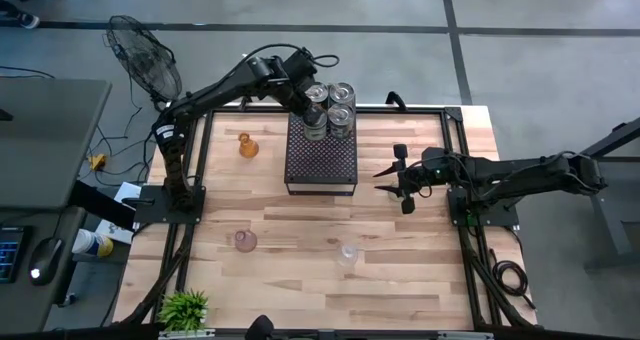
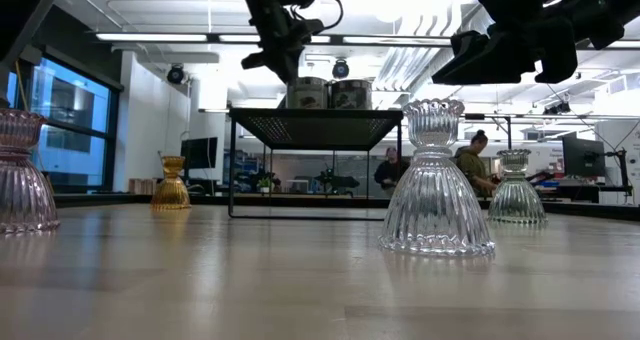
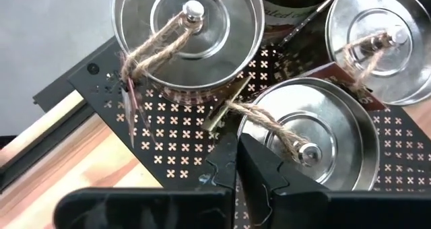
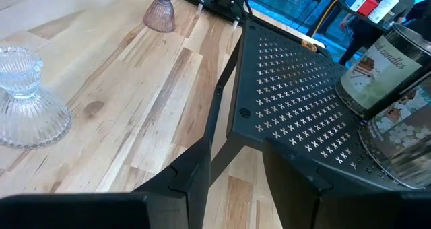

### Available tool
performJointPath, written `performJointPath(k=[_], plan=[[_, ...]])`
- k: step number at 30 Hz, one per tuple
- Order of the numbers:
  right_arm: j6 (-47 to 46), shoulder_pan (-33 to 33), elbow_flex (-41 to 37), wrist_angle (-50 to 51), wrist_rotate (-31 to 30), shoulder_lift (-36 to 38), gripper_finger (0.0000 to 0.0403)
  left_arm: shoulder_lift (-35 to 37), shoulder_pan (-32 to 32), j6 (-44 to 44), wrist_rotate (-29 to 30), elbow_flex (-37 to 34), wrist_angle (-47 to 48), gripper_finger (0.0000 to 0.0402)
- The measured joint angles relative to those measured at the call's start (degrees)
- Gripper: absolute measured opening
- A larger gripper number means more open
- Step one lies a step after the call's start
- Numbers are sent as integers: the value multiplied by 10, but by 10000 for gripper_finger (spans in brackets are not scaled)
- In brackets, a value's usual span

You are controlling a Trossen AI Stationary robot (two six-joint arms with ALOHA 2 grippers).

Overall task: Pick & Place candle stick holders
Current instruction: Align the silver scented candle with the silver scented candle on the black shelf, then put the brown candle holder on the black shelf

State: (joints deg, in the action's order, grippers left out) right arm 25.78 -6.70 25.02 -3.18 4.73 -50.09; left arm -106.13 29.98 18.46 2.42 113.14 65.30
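The left tool [image 1: 312,108] is hanging over the far end of the black perforated tray [image 1: 321,162], right above the cluster of lidded silver candle tins [image 1: 333,107] standing there. In the left wrist view its fingers [image 3: 259,168] are sitting closed together with nothing between them, just beside the twine-tied lid of the nearest tin [image 3: 311,131]. The right tool [image 1: 400,178] is hovering above the tabletop [image 1: 400,270] just beside the tray's right edge; its fingers [image 4: 296,172] are standing spread apart and holding nothing, pointing toward the tray's side.

The candle stick holders are lying scattered on the wood, all apart from the tray. The amber holder [image 1: 246,146] is standing upright to the left of the tray, near the far side. The pinkish holder [image 1: 245,241] is sitting nearer the front, left of centre, and it is showing at the left edge of the low view [image 2: 20,175]. A clear ribbed holder [image 1: 347,253] is standing upright near the front, roughly in line with the tray's right side; in the low view it is looming closest to the camera [image 2: 435,185]. That view is also showing another clear holder [image 2: 517,190] farther back on the right. A small green plant [image 1: 184,308] is sitting at the front left corner.
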Motion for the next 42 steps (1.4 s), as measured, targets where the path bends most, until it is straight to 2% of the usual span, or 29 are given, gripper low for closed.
performJointPath(k=[9, 21, 25, 30, 34, 42], plan=[[0, 0, 0, 0, 0, 0, 129, 0, 0, 0, 2, 0, -11, 27], [0, 0, 0, 4, 0, 0, 129, 5, 0, 11, 14, 15, 9, 101], [0, 0, 0, 4, 0, 0, 129, 5, 0, 18, 27, 66, 67, 103], [1, 0, 0, 4, 0, 0, 129, 6, -9, 34, 73, 118, 149, 103], [1, 0, 0, 4, 0, 0, 129, 15, -22, 47, 109, 123, 195, 104], [1, 0, 0, 7, 0, 0, 129, 30, -41, 58, 146, 123, 204, 104]])
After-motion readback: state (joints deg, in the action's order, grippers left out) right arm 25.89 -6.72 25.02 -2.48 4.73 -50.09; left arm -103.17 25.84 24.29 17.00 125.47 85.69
